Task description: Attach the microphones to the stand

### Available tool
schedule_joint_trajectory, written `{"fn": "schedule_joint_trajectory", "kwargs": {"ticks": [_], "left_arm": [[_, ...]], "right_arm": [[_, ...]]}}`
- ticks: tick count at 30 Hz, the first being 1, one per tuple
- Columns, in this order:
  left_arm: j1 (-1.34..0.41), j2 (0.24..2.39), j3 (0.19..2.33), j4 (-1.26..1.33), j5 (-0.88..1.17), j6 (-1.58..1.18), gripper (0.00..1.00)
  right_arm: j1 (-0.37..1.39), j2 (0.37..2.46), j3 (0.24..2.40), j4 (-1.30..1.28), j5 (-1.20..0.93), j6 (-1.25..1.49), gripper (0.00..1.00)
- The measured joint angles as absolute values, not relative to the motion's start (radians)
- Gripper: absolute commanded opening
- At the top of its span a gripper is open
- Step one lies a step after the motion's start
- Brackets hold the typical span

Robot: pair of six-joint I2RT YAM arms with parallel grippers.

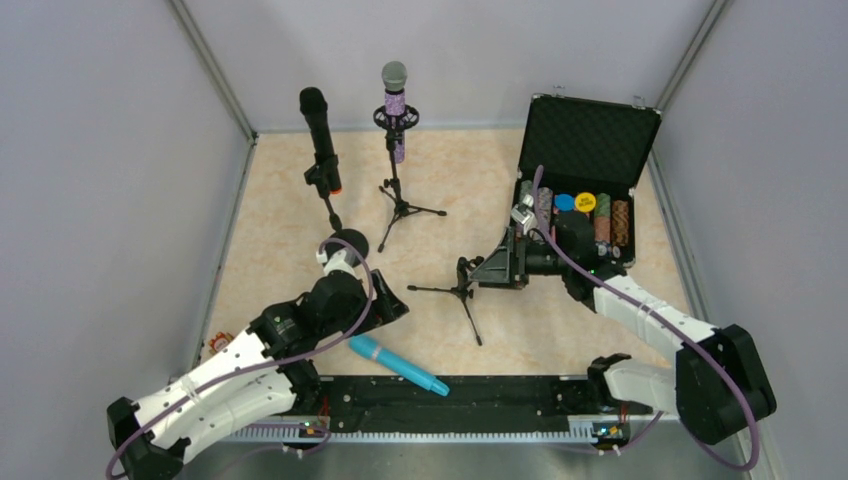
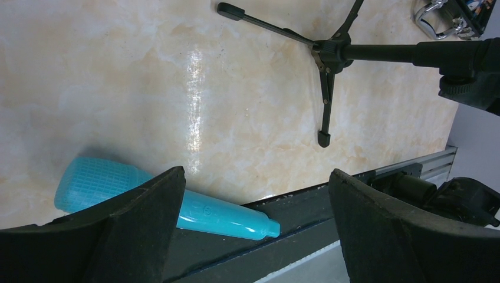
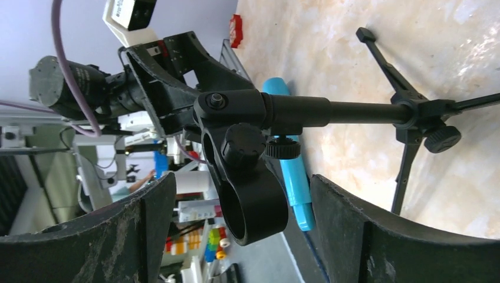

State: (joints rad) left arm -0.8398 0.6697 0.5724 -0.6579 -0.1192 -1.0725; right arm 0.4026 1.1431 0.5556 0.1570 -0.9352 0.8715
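Note:
The cyan microphone (image 1: 398,365) lies flat near the front rail, grille end to the left. My left gripper (image 1: 388,306) hovers just above it, open and empty; in the left wrist view the cyan microphone (image 2: 106,186) lies partly behind the left finger (image 2: 141,230). The black microphone (image 1: 318,125) and the purple microphone (image 1: 394,105) stand clipped on two upright stands. A third, low tripod stand (image 1: 460,292) is empty. My right gripper (image 3: 242,180) is open around its ring clip (image 3: 253,203), with gaps on both sides.
An open black case (image 1: 590,135) with stacked chips sits at the back right, close behind the right arm. A black rail (image 1: 500,400) runs along the near edge. Grey walls close in the left, back and right sides. A small orange item (image 1: 218,345) lies by the left wall.

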Motion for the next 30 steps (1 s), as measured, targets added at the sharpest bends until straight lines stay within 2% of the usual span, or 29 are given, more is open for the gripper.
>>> {"fn": "schedule_joint_trajectory", "kwargs": {"ticks": [10,15,19,23,30], "left_arm": [[-0.84,0.712,0.572,-0.636,-0.119,-1.071,0.95],[-0.84,0.712,0.572,-0.635,-0.119,-1.071,0.95],[-0.84,0.712,0.572,-0.633,-0.119,-1.071,0.95],[-0.84,0.712,0.572,-0.628,-0.119,-1.072,0.95],[-0.84,0.714,0.572,-0.628,-0.12,-1.071,0.95]], "right_arm": [[0.403,1.203,0.544,0.324,-0.974,0.99,0.73],[0.403,1.244,0.545,0.347,-0.979,1.006,0.53],[0.403,1.279,0.559,0.334,-0.986,0.998,0.45],[0.403,1.286,0.575,0.335,-1.001,0.996,0.29],[0.403,1.28,0.597,0.321,-1.039,0.997,0.08]]}}
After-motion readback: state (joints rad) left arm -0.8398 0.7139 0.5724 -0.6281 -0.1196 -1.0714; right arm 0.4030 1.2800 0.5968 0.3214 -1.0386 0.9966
